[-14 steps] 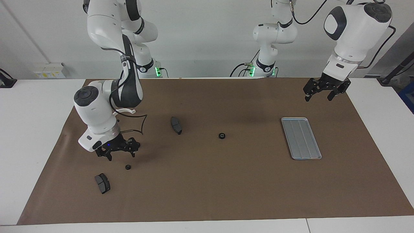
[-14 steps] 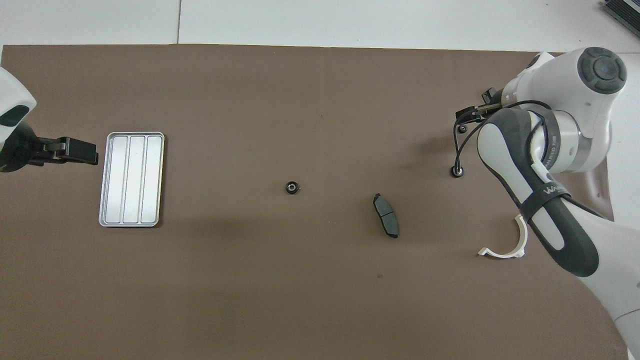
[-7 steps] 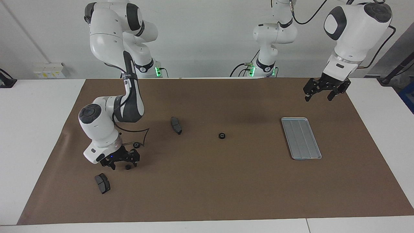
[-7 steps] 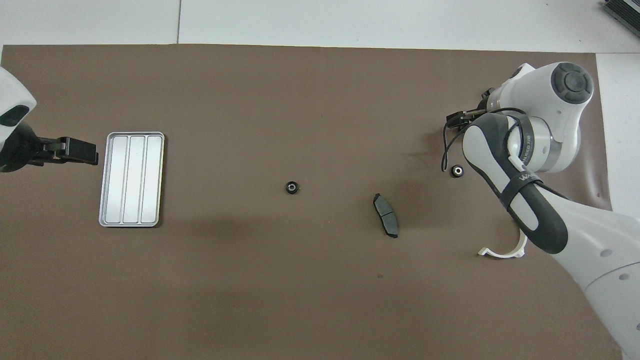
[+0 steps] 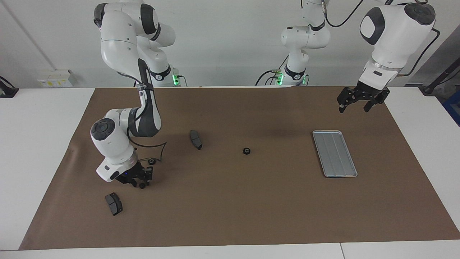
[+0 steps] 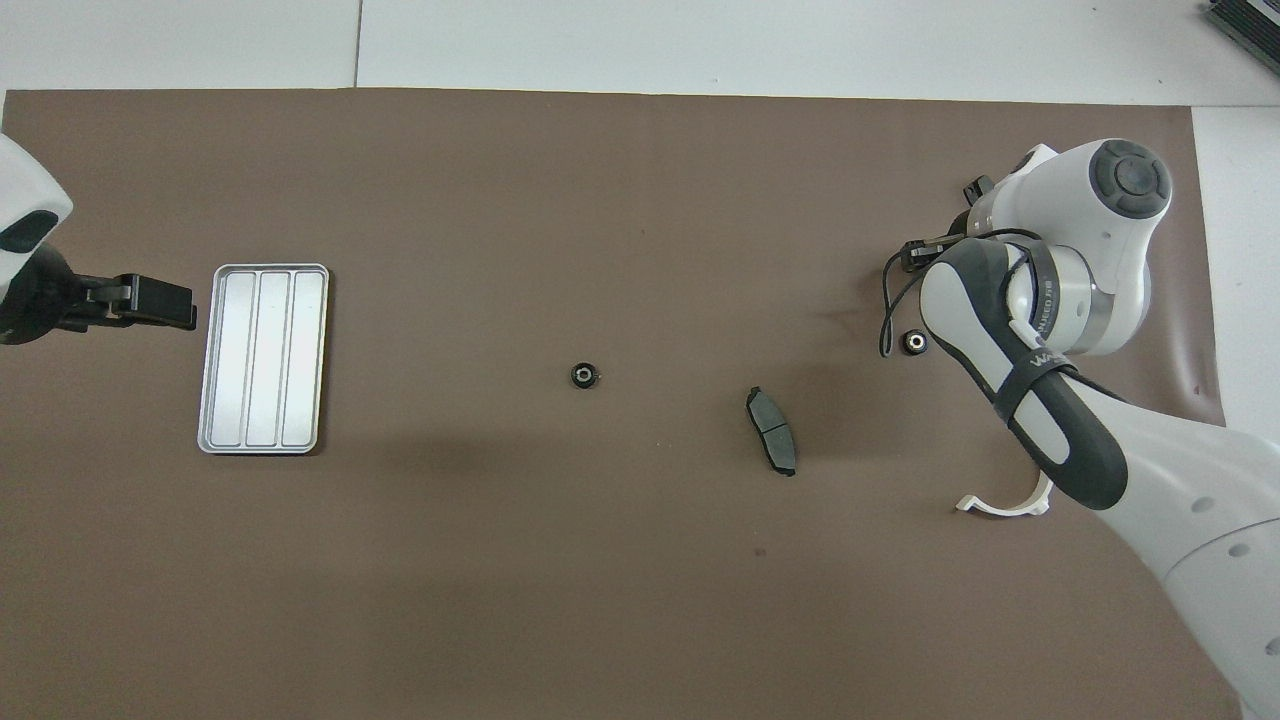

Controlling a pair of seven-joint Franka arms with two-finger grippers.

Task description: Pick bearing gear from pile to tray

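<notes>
The pile lies scattered toward the right arm's end of the brown mat. My right gripper [image 5: 139,181] is open and low over a small black gear [image 5: 142,186], its fingers standing at either side of the gear. A second gear [image 5: 151,162] [image 6: 913,342] lies just nearer to the robots. A third gear [image 5: 246,151] [image 6: 584,375] sits at mid-table. The silver grooved tray [image 5: 334,153] [image 6: 264,358] lies toward the left arm's end with nothing in it. My left gripper [image 5: 354,104] [image 6: 185,305] waits open in the air beside the tray.
One dark brake pad [image 5: 114,203] lies on the mat just farther from the robots than the right gripper. Another [image 5: 196,139] [image 6: 771,445] lies between the pile and the middle gear. A white half-ring bracket [image 6: 1005,505] shows under the right arm.
My right gripper has come down onto the small gear beside the brake pad. The left arm has not moved.
</notes>
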